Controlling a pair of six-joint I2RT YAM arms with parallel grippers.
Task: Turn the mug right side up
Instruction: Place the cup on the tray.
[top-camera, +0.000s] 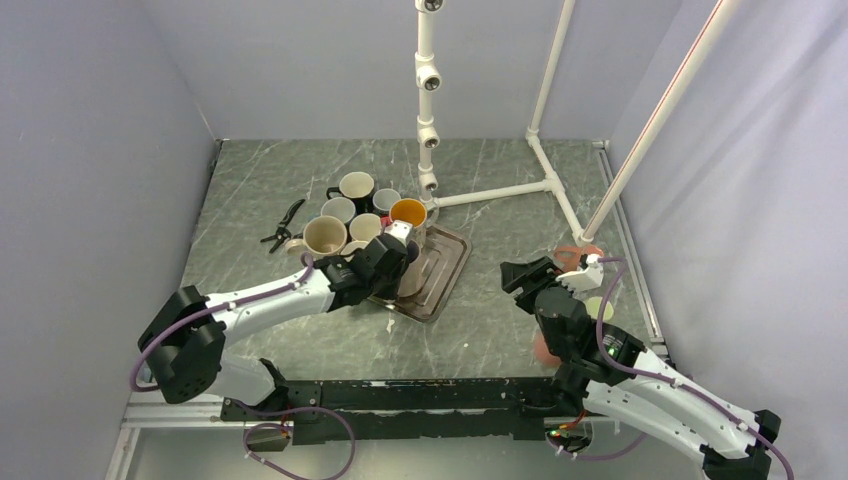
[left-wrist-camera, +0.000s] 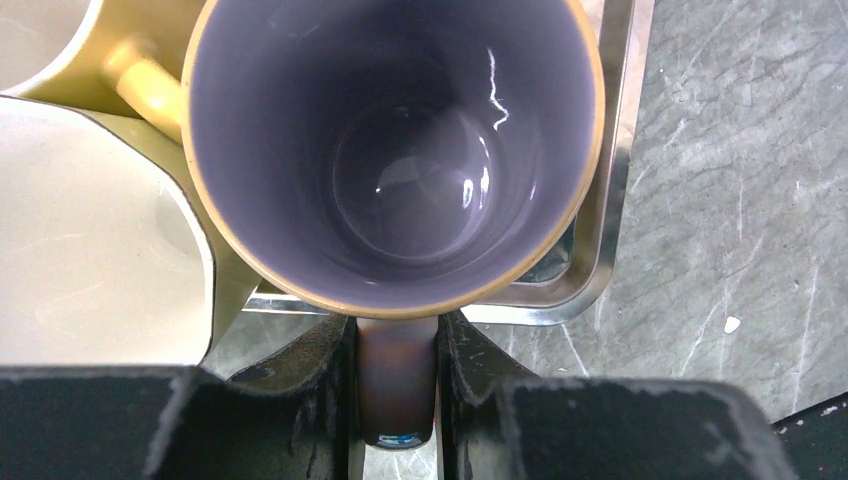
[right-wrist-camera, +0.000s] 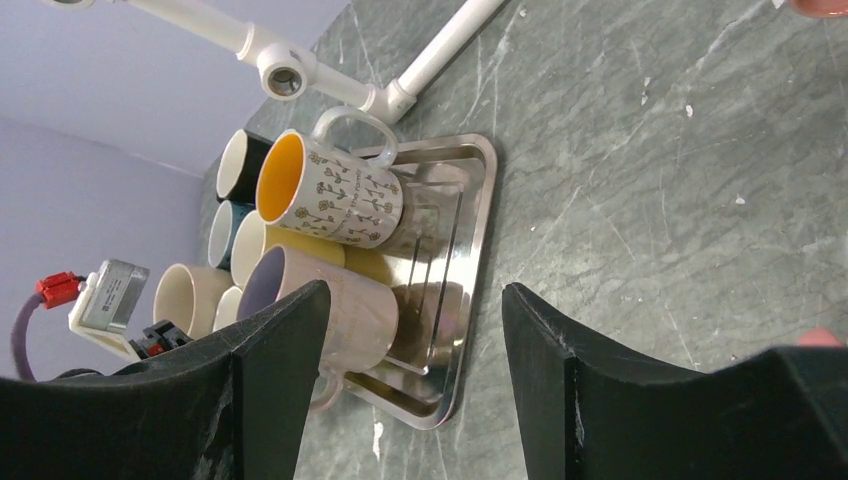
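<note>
The mug (left-wrist-camera: 400, 150) is pinkish outside and purple inside with a tan rim. Its mouth faces up toward the left wrist camera. It stands over the near left part of the steel tray (left-wrist-camera: 600, 250). My left gripper (left-wrist-camera: 397, 345) is shut on the mug's handle (left-wrist-camera: 397, 390), one finger on each side. From above, the left gripper (top-camera: 400, 262) covers most of the mug. The right wrist view shows the mug (right-wrist-camera: 335, 305) with its base at the tray (right-wrist-camera: 470, 230). My right gripper (right-wrist-camera: 415, 330) is open and empty, right of the tray (top-camera: 445, 265).
Several upright mugs (top-camera: 340, 215) crowd the tray's left and far side, among them an orange-lined floral one (top-camera: 408, 212). A cream mug (left-wrist-camera: 90, 240) and a yellow one (left-wrist-camera: 140, 70) sit close beside the held mug. Black pliers (top-camera: 283, 225) lie left. A white pipe frame (top-camera: 428, 100) stands behind.
</note>
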